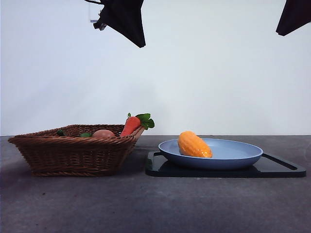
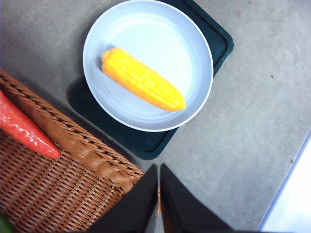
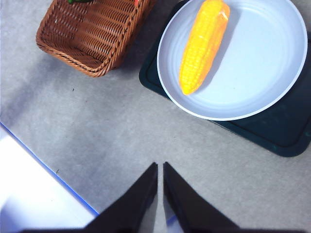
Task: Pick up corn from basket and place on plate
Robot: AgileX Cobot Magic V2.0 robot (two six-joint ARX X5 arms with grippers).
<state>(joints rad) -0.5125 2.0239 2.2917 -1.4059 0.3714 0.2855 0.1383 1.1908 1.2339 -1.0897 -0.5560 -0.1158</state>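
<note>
Corn point(image 1: 194, 144) is lying on its side in the blue plate point(image 1: 238, 156), which is sitting on the black tray point(image 1: 282, 167) beside the basket point(image 1: 73, 154) — carrot point(image 1: 130, 125) resting against its rim. Left gripper point(image 2: 159, 167) and right gripper point(image 3: 160, 166) are hanging high above the table — jaws closed together, holding nothing.

The corn point(image 2: 142, 79) lies on its side in the blue plate point(image 2: 193, 46), slightly off the plate's middle and clear of the rim. The plate sits on a dark tray point(image 2: 146, 144), whose corners show beyond the plate's rim. Just beside the tray is the wicker basket point(image 2: 73, 189), with a carrot point(image 2: 24, 127) lying inside against its woven wall. The left gripper point(image 2: 159, 196) hangs over the basket's rim, its jaws together or nearly so, with only a thin slit showing.
</note>
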